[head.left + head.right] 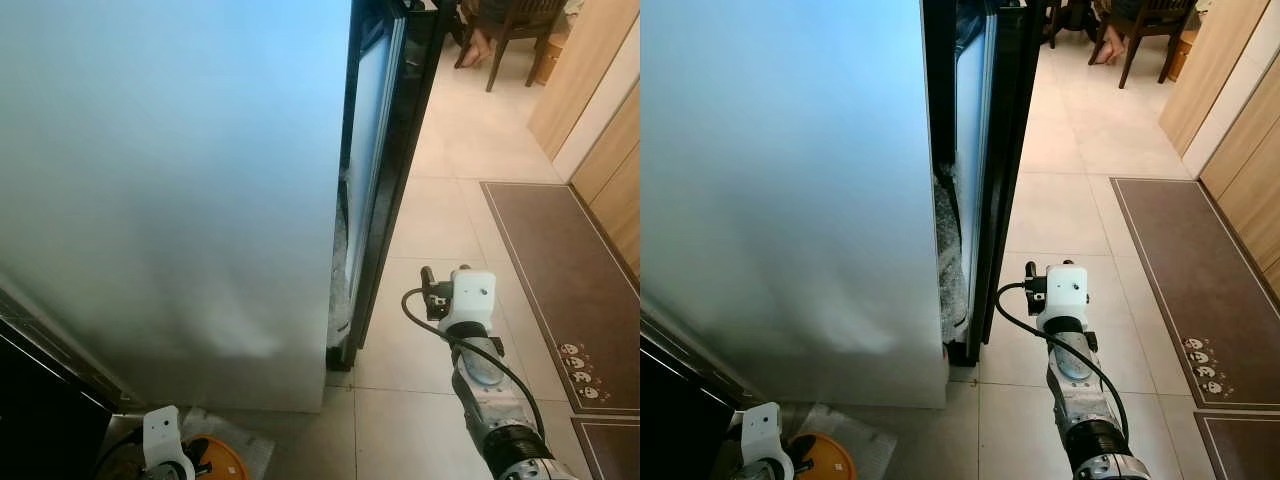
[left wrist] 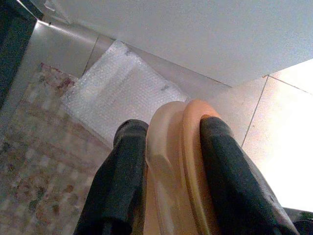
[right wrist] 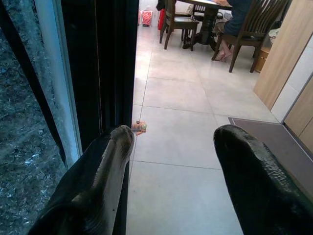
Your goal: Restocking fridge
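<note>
I am looking down at the fridge [image 1: 170, 190], whose pale grey side takes up most of the head view. Its black-edged door [image 1: 385, 160] stands ajar just to the right of that side, and through the gap I make out frosty or bubble-textured material, though it is too dim in there to tell what it is.

My right gripper [image 3: 168, 169] is held out low beside the door's lower edge, over the tiled floor [image 1: 450, 160]. Its two fingers [image 3: 93, 186] are spread wide apart with nothing between them. Past them lies a small object [image 3: 139, 127] on the tiles near the door, too small for me to name.

My left gripper [image 2: 168, 171] hangs low at the foot of the fridge, and it is clamped on an orange lid or bowl [image 2: 178, 161]; one finger presses each side of its rim. I take it for a plastic container piece, but the close view is poor. Below it a sheet of bubble wrap [image 2: 117, 90] lies on the floor against the fridge's base.

A brown mat [image 1: 560, 280] runs along the wooden cabinets [image 1: 600, 90] on the right. At the far end a person [image 3: 234, 19] sits on a wooden chair [image 3: 249, 29] at a table [image 3: 208, 7].
</note>
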Robot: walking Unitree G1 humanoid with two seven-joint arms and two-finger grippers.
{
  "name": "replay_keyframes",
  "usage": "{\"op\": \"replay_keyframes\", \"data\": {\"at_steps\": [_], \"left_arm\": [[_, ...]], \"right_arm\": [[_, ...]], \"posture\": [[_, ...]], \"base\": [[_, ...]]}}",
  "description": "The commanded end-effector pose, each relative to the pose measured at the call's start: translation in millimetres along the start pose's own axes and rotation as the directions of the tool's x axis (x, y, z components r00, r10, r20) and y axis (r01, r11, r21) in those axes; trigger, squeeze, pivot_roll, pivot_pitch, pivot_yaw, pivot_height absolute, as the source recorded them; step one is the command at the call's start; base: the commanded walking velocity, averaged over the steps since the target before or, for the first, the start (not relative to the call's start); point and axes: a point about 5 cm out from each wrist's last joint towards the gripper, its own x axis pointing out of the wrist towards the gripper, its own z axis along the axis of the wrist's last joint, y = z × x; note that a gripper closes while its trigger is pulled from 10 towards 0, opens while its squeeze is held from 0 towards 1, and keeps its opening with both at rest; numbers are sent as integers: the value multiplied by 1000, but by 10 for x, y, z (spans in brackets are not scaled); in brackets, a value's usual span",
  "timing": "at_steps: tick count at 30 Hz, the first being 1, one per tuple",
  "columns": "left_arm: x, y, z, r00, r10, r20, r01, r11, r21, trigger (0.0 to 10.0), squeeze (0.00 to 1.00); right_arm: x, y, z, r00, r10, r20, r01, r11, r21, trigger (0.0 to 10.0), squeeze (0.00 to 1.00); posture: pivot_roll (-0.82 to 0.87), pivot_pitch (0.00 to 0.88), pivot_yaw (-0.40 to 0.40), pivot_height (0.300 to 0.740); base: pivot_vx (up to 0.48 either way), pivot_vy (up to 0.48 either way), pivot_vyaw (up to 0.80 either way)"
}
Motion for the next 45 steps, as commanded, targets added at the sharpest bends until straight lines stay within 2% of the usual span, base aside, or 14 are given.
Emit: {"op": "replay_keyframes", "data": {"at_steps": [1,6,25,45], "left_arm": [[-14,34,-59,1000,1,-26,-1,1000,20,10000,0],[-13,40,-55,1000,3,-25,-2,1000,19,10000,0],[-7,18,-33,1000,-1,-18,2,1000,22,10000,0],[-8,21,-41,1000,-1,-22,1,1000,24,10000,0]], "right_arm": [[0,26,-4,1000,6,-1,-6,1000,9,10000,0],[0,36,-11,1000,9,-4,-9,1000,10,10000,0],[2,37,-17,1000,10,-8,-10,1000,10,10000,0],[-11,43,-34,1000,13,-9,-13,1000,12,10000,0]], "posture": [[-108,60,15,740],[-99,60,17,740],[-97,57,17,740],[-107,62,17,740]], "base": [[0,0,0],[0,0,0],[254,0,0],[0,0,0]]}}
